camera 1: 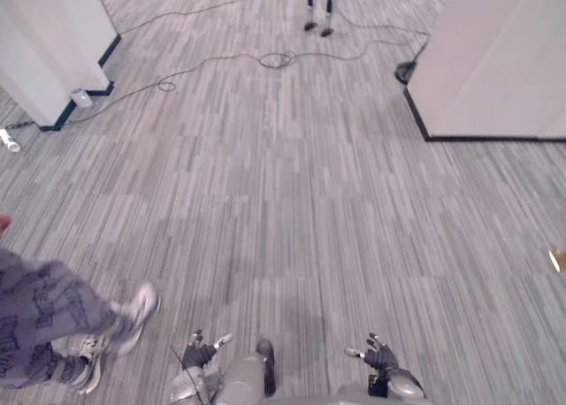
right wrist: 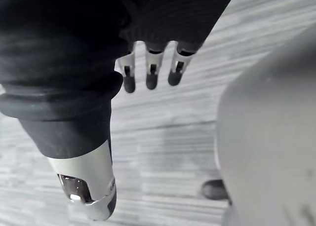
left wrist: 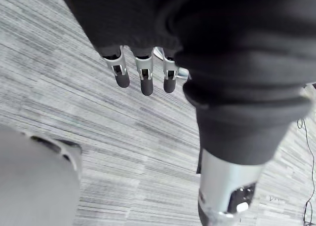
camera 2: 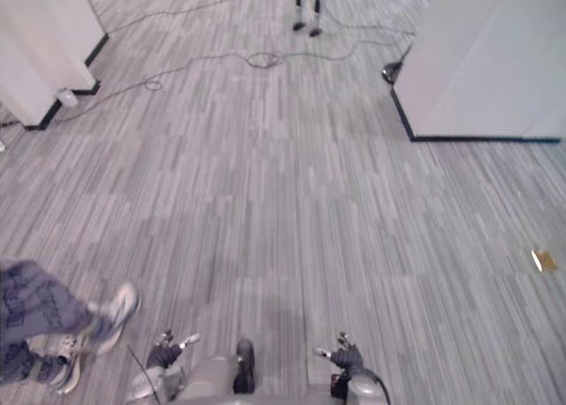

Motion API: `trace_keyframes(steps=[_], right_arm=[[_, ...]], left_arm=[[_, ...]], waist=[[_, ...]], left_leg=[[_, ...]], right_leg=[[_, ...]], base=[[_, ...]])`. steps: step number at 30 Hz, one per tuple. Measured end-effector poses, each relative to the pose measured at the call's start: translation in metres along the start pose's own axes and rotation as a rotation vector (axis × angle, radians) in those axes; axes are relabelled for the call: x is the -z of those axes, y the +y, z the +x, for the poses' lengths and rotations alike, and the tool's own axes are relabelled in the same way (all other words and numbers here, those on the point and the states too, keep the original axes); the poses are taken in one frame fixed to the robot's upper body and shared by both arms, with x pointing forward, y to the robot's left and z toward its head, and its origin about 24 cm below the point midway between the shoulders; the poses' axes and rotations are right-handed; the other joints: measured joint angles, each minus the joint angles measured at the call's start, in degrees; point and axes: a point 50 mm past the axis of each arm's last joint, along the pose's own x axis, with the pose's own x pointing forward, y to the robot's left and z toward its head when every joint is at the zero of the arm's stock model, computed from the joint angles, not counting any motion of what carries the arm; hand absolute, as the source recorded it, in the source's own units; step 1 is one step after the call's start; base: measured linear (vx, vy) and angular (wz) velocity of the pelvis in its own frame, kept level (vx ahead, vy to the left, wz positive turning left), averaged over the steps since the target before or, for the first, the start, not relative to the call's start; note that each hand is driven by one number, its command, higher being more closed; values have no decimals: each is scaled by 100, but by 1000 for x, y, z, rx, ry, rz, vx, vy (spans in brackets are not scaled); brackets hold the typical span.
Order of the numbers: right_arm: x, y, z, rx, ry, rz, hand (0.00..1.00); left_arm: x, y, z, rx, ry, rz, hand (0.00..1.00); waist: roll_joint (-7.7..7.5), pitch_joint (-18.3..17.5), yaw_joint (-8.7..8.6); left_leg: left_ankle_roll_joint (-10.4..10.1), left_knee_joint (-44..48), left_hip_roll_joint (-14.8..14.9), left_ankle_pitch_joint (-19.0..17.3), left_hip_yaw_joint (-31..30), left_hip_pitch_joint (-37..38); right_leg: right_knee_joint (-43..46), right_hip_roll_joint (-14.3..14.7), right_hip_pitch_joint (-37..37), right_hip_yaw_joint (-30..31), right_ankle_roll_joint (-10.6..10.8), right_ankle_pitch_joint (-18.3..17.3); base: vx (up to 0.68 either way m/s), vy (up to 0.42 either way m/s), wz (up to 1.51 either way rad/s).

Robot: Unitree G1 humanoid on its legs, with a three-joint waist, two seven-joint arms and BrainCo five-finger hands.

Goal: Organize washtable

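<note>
Left hand (camera 1: 200,354) and right hand (camera 1: 380,355) hang at the sides, fingers relaxed and empty, over carpet (camera 1: 301,202) between white partitions (camera 1: 491,60), likely in transit; where the washtable stands cannot be told.

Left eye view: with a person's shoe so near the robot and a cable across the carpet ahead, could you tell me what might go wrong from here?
1. The person's shoe is close beside the left hand, which hangs open and empty. A sideways step or arm swing could strike the person.
2. The cable lies coiled across the carpet ahead. Walking straight forward could snag it and trip the robot.
</note>
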Motion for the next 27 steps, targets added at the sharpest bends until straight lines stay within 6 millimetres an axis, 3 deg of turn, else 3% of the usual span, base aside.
trace_keyframes(steps=[1, 3, 4, 5, 8, 9, 10, 11, 12, 13, 14, 15, 16, 17, 19, 21, 22, 24, 25, 26, 27], right_arm=[[-1, -3, 0, 3, -5, -26, 0], [-6, -4, 1, 3, -28, -30, 0], [-8, -4, 1, 4, -35, -29, 0], [-9, -7, 1, 8, -39, -19, 0], [-14, -4, 1, -1, -63, -7, 0], [-14, -4, 1, 0, -66, 0, 0], [-14, -4, 0, 0, -68, 5, 0], [-14, -4, -1, 0, -73, 7, 0], [-14, -11, -1, 15, -73, 2, 0], [-15, -15, -1, 22, -75, -4, 0], [-20, -21, -2, 40, -97, -14, 0], [-21, -25, -2, 53, -100, -15, 0], [-19, -24, -2, 58, -93, -7, 0], [-14, -20, -3, 52, -80, 24, 0], [-12, -7, -3, 21, -72, 36, 0], [-14, 2, -2, 0, -67, 44, 0], [-10, 7, 0, -12, -38, 47, 0], [-5, 8, 0, -14, -14, 45, 0], [1, 5, -1, -6, 6, 35, 0], [4, 9, -1, -17, 23, 30, 0], [3, 13, -1, -24, 17, 40, 0]], left_arm=[[7, 1, -1, 0, 28, 8, 0], [11, -1, -2, 10, 45, 22, 0], [11, -2, -2, 14, 49, 23, 0], [12, -5, -2, 21, 55, 23, 0], [15, -8, -3, 27, 65, 18, 0], [20, -7, -6, 20, 73, 10, 0], [21, -7, -7, 17, 77, 2, 0], [24, -9, -8, 20, 79, -8, 0], [25, -14, -9, 25, 82, -33, 0], [27, -17, -10, 25, 86, -53, 0], [27, -20, -12, 18, 85, -95, 0], [28, -22, -13, 12, 83, -123, 0], [27, -20, -12, 6, 83, -129, 0], [23, -16, -11, -1, 67, -123, 0], [15, -11, -9, -5, 28, -112, 0], [10, -10, -8, -6, 5, -111, 0], [6, -11, -7, -3, -18, -114, 0], [4, -13, -8, 4, -28, -109, 0], [4, -12, -8, 6, -29, -103, 0], [7, -9, -7, 2, -16, -97, 0], [6, -3, -6, -11, -16, -86, 0]], waist=[[91, -20, -34], [151, -12, -133], [161, -12, -148], [161, -11, -147], [152, -7, -246], [153, -33, -309], [180, -62, -322], [233, -138, -325], [363, -229, -303], [507, -242, -303], [739, -222, -272], [887, -188, -218], [896, -187, -193], [787, -161, -132], [569, -190, -96], [523, -174, -71], [485, -157, 32], [497, -172, 176], [542, -184, 244], [475, -249, 292], [332, -333, 200]], left_leg=[[18, -355, 38, -134, -113, 642], [-4, -640, 138, -216, -232, 1051], [-8, -714, 180, -251, -262, 1148], [-34, -816, 253, -313, -299, 1303], [-124, -935, 346, -558, -622, 1730], [-163, -876, 361, -804, -847, 1979], [-234, -764, 382, -926, -980, 2053], [-299, -153, 413, -1026, -1155, 1911], [-445, 1066, 607, -939, -1190, 1453], [-759, 1875, 749, -744, -1181, 1087], [-1175, 3431, 1125, -24, -1131, 288], [-1147, 4584, 1603, -31, -716, -242], [-1075, 4900, 1775, -78, -517, -411], [-953, 5098, 1892, -157, -197, -662], [-928, 4340, 1805, -287, 306, -1358], [-847, 3217, 1574, -349, 423, -1825], [-972, 1616, 1203, -223, 354, -2033], [-1102, 307, 985, 117, 183, -2024], [-1066, 102, 976, 573, 63, -2121], [-678, 275, 857, 1109, -11, -2093], [-524, 285, 669, 1127, -24, -2040]], right_leg=[[3, 98, -351, -259, -259, -346], [-531, 245, -877, -540, -468, -616], [-846, 327, -1116, -624, -476, -622], [-1607, 463, -1549, -768, -452, -568], [-3866, 688, -1874, -797, -342, 195], [-3916, 679, -1876, -606, -380, 236], [-3673, 698, -1906, -494, -514, 502], [-3208, 636, -1917, -476, -577, 776], [-2990, 670, -1758, -679, -605, 531], [-3008, 716, -1631, -753, -643, 377], [-3107, 891, -1344, -863, -742, 118], [-3239, 1118, -974, -878, -859, -65], [-3334, 1184, -733, -869, -880, -149], [-3597, 1196, -172, -854, -874, -299], [-4409, 1173, 672, -808, -844, -360], [-4788, 1139, 1058, -726, -807, -341], [-5097, 1014, 1370, -644, -804, -343], [-5357, 957, 1608, -471, -697, -402], [-5493, 967, 1808, -325, -566, -481], [-5415, 853, 1917, -172, -455, -553], [-4827, 638, 1667, -91, -456, -555]], base=[[597, 95, 28], [515, 20, 33], [586, -19, 39], [614, -56, 39], [641, -126, 72], [665, -197, 108], [698, -230, 116], [845, -330, 101], [702, -279, 91], [818, -288, 59], [679, -185, 18], [818, -224, -2], [674, -179, -18], [524, -138, -4], [639, -157, -3], [611, -49, -28], [654, 46, -49], [563, 104, -61], [627, 189, -84], [792, 274, -76], [679, 248, -47]])
